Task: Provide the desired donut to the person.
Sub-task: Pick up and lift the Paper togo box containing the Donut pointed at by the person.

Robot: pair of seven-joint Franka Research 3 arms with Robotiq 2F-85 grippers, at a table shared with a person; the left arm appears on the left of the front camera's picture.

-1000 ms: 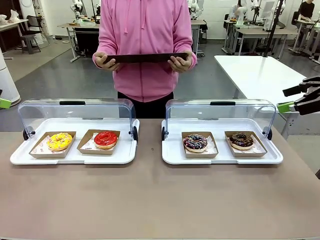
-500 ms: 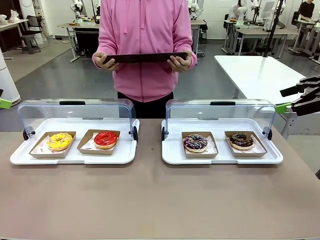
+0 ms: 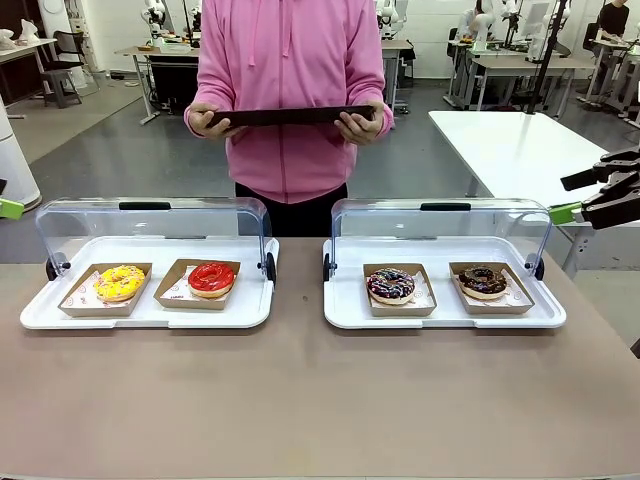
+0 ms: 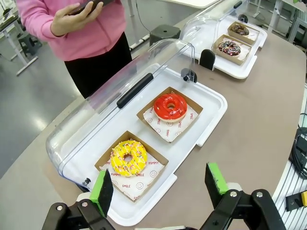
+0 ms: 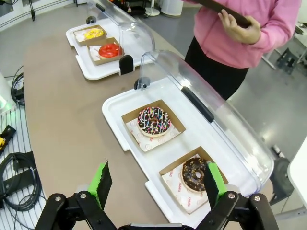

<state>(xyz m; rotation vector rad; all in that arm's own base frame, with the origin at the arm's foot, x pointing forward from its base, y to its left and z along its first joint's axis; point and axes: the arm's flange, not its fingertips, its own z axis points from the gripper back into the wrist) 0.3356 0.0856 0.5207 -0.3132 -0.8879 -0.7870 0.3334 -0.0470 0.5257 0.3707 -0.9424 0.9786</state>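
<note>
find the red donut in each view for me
Front view: red donut left of centre.
Left wrist view: red donut just above the middle.
Right wrist view: red donut upper left, far off.
Shared landmark: the yellow donut right beside it in every view.

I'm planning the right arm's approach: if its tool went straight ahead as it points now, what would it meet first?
Most likely the right tool meets the white tray, on its bare floor between the sprinkled donut and the chocolate donut, though depth is unclear.
</note>
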